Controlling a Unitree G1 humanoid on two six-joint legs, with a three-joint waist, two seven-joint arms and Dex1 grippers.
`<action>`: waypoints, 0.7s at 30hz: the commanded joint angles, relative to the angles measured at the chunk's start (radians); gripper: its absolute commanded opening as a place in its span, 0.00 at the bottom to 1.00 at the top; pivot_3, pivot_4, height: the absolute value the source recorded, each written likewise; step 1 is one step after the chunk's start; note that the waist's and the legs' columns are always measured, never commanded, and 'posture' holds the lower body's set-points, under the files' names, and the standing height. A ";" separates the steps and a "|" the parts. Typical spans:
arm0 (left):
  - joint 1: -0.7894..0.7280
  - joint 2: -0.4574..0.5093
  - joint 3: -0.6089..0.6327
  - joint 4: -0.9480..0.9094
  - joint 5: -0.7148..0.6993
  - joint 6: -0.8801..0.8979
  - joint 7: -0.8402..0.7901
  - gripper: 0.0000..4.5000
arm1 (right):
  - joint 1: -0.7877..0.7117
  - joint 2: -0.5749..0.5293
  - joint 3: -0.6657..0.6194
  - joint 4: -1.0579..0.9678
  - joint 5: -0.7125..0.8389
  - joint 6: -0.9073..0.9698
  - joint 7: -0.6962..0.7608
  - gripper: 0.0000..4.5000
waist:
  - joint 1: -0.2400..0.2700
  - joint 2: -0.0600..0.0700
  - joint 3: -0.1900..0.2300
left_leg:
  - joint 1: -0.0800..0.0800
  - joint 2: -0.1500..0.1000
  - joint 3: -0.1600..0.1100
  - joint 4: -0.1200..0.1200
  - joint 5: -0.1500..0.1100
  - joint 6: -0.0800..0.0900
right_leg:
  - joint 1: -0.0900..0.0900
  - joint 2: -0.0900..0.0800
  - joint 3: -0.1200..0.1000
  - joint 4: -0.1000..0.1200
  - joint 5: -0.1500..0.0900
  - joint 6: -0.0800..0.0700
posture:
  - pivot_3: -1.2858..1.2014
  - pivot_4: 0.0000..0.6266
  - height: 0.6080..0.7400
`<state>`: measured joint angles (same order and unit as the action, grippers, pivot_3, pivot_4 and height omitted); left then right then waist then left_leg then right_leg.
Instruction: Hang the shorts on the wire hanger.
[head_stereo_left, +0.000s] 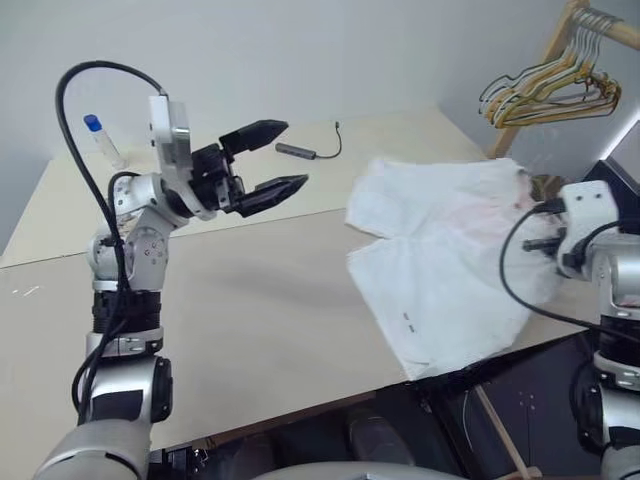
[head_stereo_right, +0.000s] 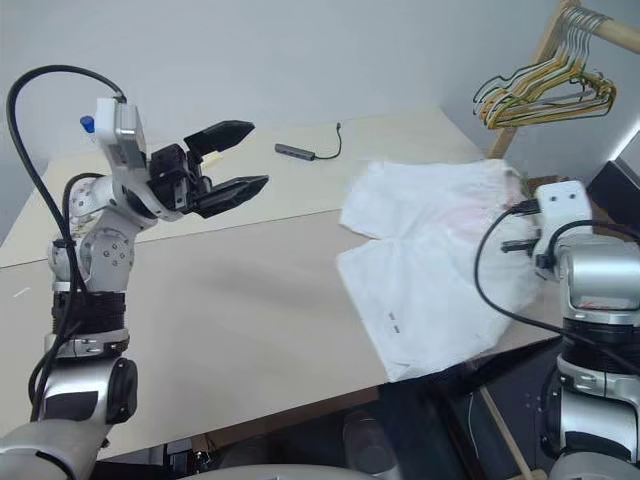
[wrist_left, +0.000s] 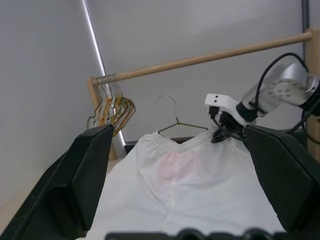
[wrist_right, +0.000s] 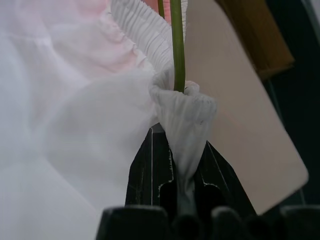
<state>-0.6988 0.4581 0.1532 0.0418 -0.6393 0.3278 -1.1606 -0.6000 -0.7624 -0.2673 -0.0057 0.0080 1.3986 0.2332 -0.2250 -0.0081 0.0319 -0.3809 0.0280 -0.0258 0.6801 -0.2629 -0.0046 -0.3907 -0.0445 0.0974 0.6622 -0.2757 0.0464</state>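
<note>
The white wrinkled shorts (head_stereo_left: 440, 265) lie on the right part of the table (head_stereo_left: 250, 310), legs toward the left and a small dark mark near one hem. My right gripper (wrist_right: 182, 162) is shut on the gathered waistband at the table's right edge. The thin olive wire hanger (wrist_left: 192, 125) has its wire (wrist_right: 177, 45) running into the waistband right at that pinch, and its hook rises above the shorts. My left gripper (head_stereo_left: 293, 153) hangs open and empty above the table's left middle, pointing toward the shorts and well apart from them.
A bunch of yellow and dark hangers (head_stereo_left: 550, 90) hangs on a wooden pole (wrist_left: 210, 57) at the back right. A small bottle with a blue cap (head_stereo_left: 100, 140) and a dark adapter with a cable (head_stereo_left: 297, 150) lie at the table's back.
</note>
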 joint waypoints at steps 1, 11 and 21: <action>-0.007 -0.012 0.010 -0.047 -0.023 0.012 0.054 1.00 | -0.066 -0.021 -0.102 0.025 -0.060 -0.036 -0.106 0.01 | -0.006 0.003 -0.002 | 0.002 0.000 0.001 0.000 0.000 0.000 | 0.002 0.000 0.000 -0.001 0.000 0.000 | 0.42 0.00 1.00; -0.020 -0.060 0.019 -0.060 -0.078 0.012 0.100 1.00 | -0.191 0.068 -0.260 0.086 -0.139 -0.158 -0.379 0.01 | -0.034 0.006 -0.004 | 0.004 -0.001 0.004 -0.002 0.000 0.000 | 0.004 0.001 0.002 -0.004 0.000 0.001 | 0.43 0.00 1.00; -0.009 -0.066 0.003 -0.062 -0.062 -0.007 0.112 1.00 | -0.438 0.027 -0.335 0.408 -0.111 -0.285 -0.521 0.01 | -0.044 0.008 -0.004 | 0.006 -0.002 0.007 -0.004 0.000 0.000 | 0.005 0.001 0.005 -0.005 -0.001 0.001 | 0.43 0.00 1.00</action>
<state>-0.6923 0.3842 0.1486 -0.0061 -0.7048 0.3410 -1.0512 -0.9905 -0.7025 -0.5811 0.3791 -0.1123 1.1685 -0.2652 -0.2690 0.0003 0.0284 -0.3749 0.0265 -0.0178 0.6755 -0.2630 -0.0045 -0.3858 -0.0432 0.1024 0.6566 -0.2763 0.0472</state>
